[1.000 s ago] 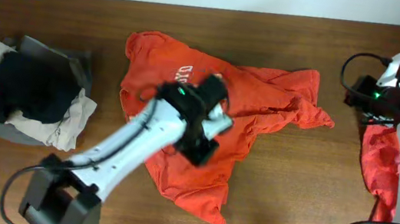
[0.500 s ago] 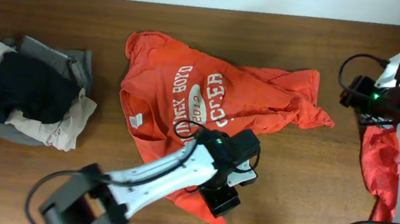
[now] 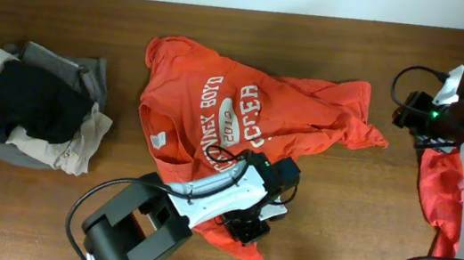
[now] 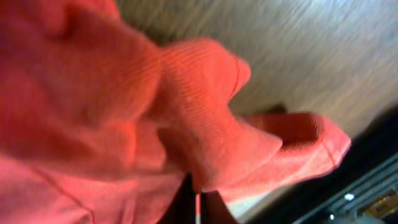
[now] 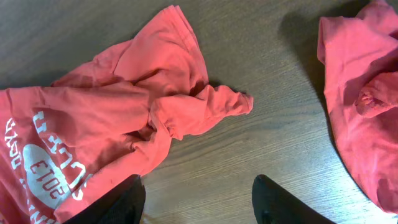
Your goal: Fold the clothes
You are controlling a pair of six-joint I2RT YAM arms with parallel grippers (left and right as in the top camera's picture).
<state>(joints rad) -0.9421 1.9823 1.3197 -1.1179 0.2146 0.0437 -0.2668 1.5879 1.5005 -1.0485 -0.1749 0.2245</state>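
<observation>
From overhead, the orange-red T-shirt lies crumpled across the middle of the table, its white print facing up. The left gripper sits low on the shirt's bottom hem, in the lower centre of the frame. A second red garment lies at the right edge, and a pile of beige, black and grey clothes sits at the left. The shirt is not yet flat, so pulling the hem now would likely drag the wrinkles along and leave a crooked fold.

In the left wrist view, red cloth fills the left and lower part of the frame. The fingers show only as dark tips at the bottom centre, pressed together on a bunched ridge of fabric. The pinch looks small and may take in more than one layer. It could slip out when lifted, or lift the shirt's front and back together.

In the right wrist view, the right gripper stands open and empty above bare wood. The shirt's sleeve is at the upper left and the red garment at the upper right. With nothing pinning the far side, the whole shirt may slide.
</observation>
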